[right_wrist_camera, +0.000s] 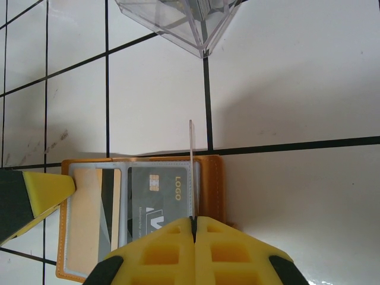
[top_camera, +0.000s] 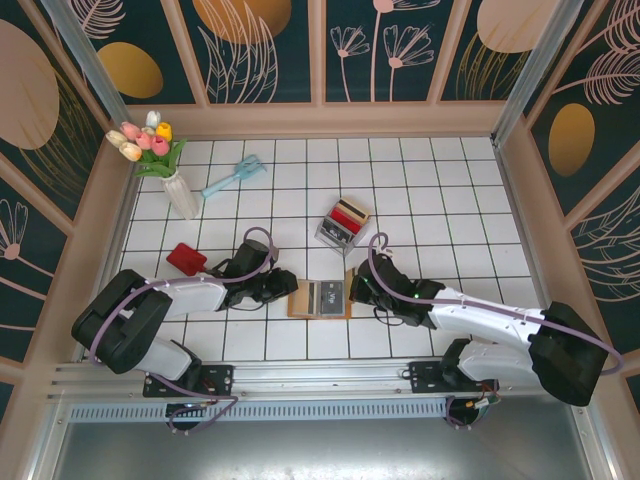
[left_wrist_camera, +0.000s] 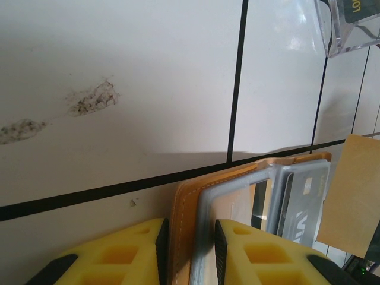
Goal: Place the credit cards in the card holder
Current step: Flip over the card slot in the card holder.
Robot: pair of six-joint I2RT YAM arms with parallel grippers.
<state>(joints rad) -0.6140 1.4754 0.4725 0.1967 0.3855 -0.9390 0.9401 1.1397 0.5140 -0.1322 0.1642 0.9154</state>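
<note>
I am holding the card holder (top_camera: 320, 298) open and flat on the tiles near the middle of the near edge, between the two arms. The left gripper (left_wrist_camera: 190, 252) is clamping its nine o'clock edge, yellow pads (left_wrist_camera: 133, 252) a little apart, astride the orange leather and pale lining. The right gripper (right_wrist_camera: 194, 224) is sitting at the holder's three o'clock side, jaws shut on a tan card (left_wrist_camera: 355, 196) that is standing on its edge over the right-hand pocket, not yet in a slot. Through the right wrist camera I am seeing a grey card (right_wrist_camera: 155, 199) marked LOGO lying in that pocket, and what I am taking for a tan card with a dark stripe in the pocket at nine o'clock of it. So I am judging the job partly done. The pinched card needs seating. The clear tray (top_camera: 342, 222) at twelve to one o'clock of the holder is showing more cards, red and dark, and a red card (top_camera: 186, 258) is lying on the tiles well off at ten o'clock, beside the left arm. A vase of tulips (top_camera: 175, 180) and a blue brush (top_camera: 232, 178) are standing farther back at eleven o'clock.
</note>
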